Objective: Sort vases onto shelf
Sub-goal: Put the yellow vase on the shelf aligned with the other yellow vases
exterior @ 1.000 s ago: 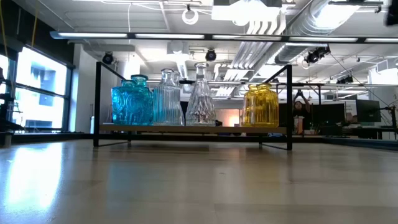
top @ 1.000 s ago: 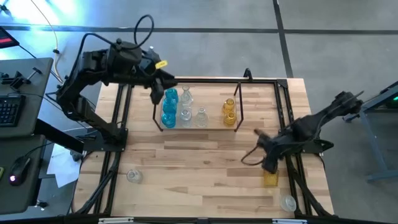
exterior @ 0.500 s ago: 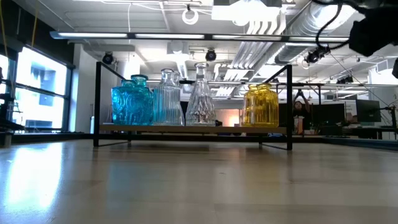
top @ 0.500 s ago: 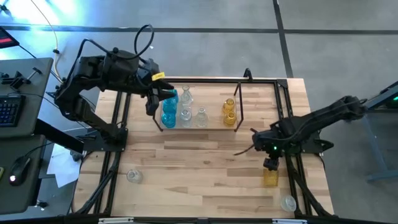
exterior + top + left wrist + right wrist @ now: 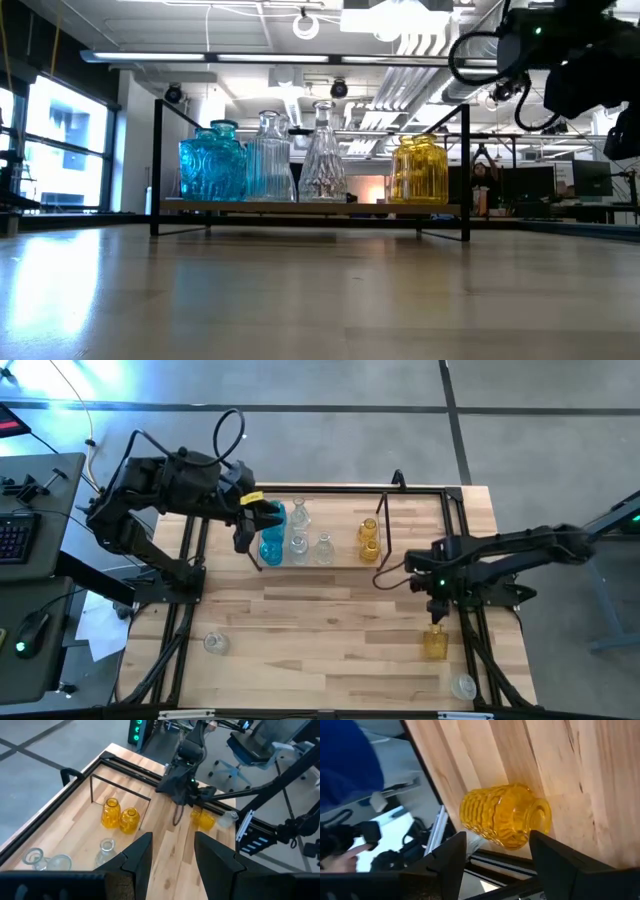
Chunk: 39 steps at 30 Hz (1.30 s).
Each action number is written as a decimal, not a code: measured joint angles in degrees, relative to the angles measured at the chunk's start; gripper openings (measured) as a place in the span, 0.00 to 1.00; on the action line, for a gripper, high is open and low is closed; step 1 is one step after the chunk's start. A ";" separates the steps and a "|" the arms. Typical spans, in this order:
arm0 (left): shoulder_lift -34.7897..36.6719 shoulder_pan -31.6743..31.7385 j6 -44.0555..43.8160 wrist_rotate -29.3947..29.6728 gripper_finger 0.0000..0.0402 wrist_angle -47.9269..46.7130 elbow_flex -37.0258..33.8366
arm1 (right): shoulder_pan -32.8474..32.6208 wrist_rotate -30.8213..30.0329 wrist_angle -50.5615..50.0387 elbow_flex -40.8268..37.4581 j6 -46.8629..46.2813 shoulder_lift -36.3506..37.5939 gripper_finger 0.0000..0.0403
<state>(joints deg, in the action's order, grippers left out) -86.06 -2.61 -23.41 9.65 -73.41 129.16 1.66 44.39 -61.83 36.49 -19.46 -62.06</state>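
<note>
The right jaws (image 5: 497, 865) stand wide and empty above a ribbed amber vase (image 5: 506, 816) that lies free on the surface (image 5: 560, 770); I judge the pick-up step, so they must descend around it. The left jaws (image 5: 172, 855), narrower, hold nothing near the shelf (image 5: 320, 530)

Vases part sorted onto the shelf (image 5: 385, 525)

Blue vases (image 5: 271, 532), clear vases (image 5: 311, 543) and amber vases (image 5: 368, 538) stand upright inside; one amber vase (image 5: 434, 644) and two clear ones (image 5: 214, 643) remain outside.
</note>
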 joint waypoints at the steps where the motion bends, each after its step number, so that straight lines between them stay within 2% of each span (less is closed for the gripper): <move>1: 0.00 -0.26 -0.07 0.12 0.34 0.01 0.00 | 0.96 0.69 0.00 -0.31 1.09 0.00 0.50; 5: 0.00 -1.19 -0.69 0.26 0.34 0.00 0.00 | 4.01 4.43 0.15 -2.45 4.20 0.00 0.50; 16: 0.00 -2.23 -1.04 1.66 0.34 0.00 0.00 | 7.97 7.48 2.74 -8.92 8.75 -0.01 0.50; 26: 0.00 -2.20 -1.01 1.68 0.34 0.00 0.00 | 8.08 4.05 4.31 -8.94 6.06 0.00 0.50; 39: 0.00 -2.20 0.55 1.68 0.34 0.00 0.00 | 8.08 3.99 5.59 -8.94 3.71 0.00 0.50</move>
<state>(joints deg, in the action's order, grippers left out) -86.06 -4.82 -22.85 11.33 -73.41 129.16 9.74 48.38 -56.24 27.55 -15.75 -62.06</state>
